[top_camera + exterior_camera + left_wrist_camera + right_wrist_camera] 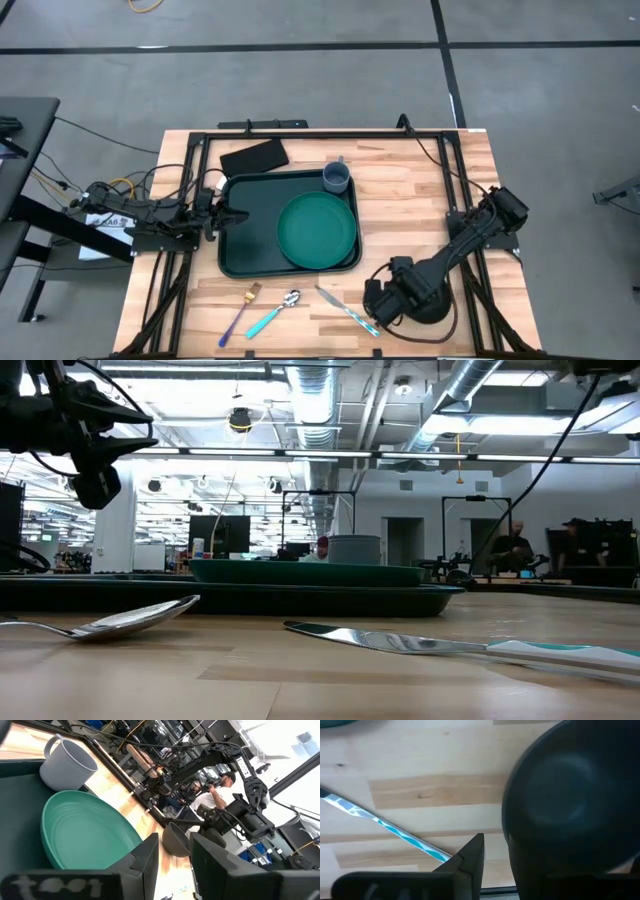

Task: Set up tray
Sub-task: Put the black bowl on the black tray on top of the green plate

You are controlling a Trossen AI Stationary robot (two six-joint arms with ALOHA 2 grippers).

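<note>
We saw the tray [240, 245] lying near the middle of the table [420, 190], carrying a green plate [317, 231] and a grey mug [337, 178] at its far right corner. The left gripper [238, 213] hovered over the tray's left rim, its fingers [145, 865] slightly spread and empty. The right gripper [378, 300] sat low at the near right, its fingers part open and empty by the left rim of a dark bowl [575, 810], just right of the knife [347, 310]. A spoon [276, 312] and a fork [240, 312] lay near the tray.

Overhead, table-level and 2 close wrist cameras, all sharing the tray [240, 255] area
</note>
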